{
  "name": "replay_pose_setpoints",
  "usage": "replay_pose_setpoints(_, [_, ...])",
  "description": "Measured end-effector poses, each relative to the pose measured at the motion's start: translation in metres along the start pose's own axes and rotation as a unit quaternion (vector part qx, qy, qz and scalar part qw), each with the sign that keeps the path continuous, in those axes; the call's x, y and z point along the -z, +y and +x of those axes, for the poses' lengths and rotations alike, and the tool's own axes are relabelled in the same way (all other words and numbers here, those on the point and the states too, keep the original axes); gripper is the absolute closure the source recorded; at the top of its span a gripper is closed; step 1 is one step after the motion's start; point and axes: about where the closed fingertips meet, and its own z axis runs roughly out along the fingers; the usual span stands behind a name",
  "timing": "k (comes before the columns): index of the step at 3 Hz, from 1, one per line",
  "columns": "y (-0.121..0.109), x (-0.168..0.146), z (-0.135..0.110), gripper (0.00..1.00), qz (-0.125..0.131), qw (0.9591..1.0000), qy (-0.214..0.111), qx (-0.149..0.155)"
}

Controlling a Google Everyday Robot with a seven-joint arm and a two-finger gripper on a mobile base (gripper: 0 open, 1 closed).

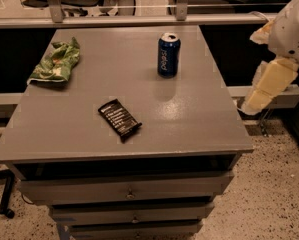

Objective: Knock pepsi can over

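The can (168,54) is standing upright toward the far side of the table (189,129). The gripper (263,90) is hanging off the right edge, well apart; it's open.
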Motion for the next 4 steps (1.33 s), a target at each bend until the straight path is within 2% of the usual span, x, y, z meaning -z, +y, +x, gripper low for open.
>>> replay_pose_setpoints(1, [-0.052,-0.034,-0.021,0.0,0.008,0.998,-0.059,-0.021])
replay_pose_setpoints(2, [-0.098,-0.068,-0.043,0.0,0.006,0.9915,-0.122,-0.045])
replay_pose_setpoints(3, [-0.126,-0.107,-0.067,0.0,-0.024,0.9805,-0.185,-0.062])
replay_pose_setpoints(4, [-0.133,-0.142,-0.091,0.0,-0.064,0.9648,-0.246,-0.068])
